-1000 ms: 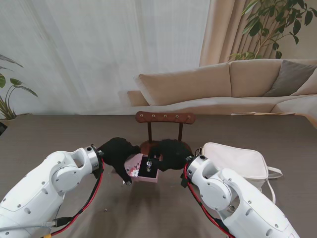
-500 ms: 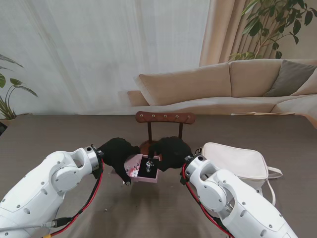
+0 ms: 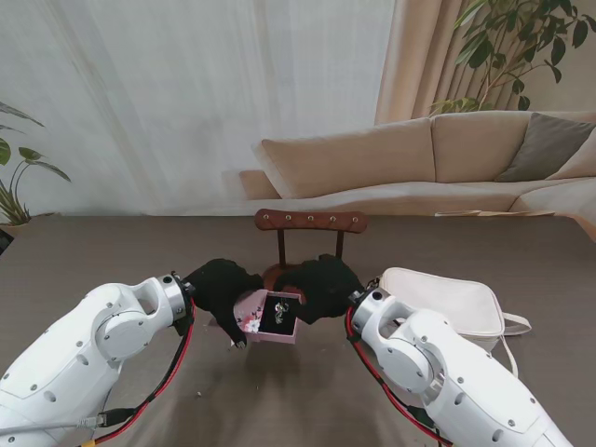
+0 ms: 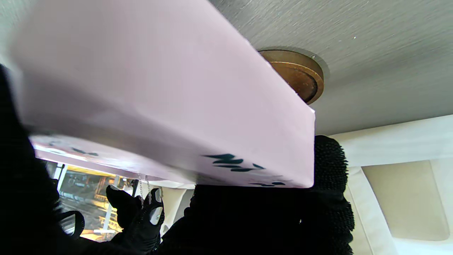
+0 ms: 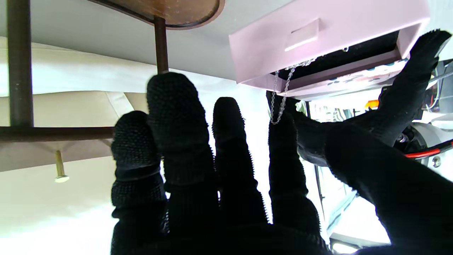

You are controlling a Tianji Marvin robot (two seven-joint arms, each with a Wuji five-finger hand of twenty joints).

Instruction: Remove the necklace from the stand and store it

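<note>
A small pink box is held by the left robot hand, whose black-gloved fingers are closed on the box's left side, just in front of the round base of the wooden stand. The necklace lies mostly in the box's dark interior; in the right wrist view a loop of its chain is seen spilling over the box edge and hanging near a fingertip of the right robot hand. That hand is placed at the box's 3 o'clock side, its fingers spread apart. A white bag is laid on the tabletop at 3 o'clock from the stand. The stand's pegs are seen bare.
</note>
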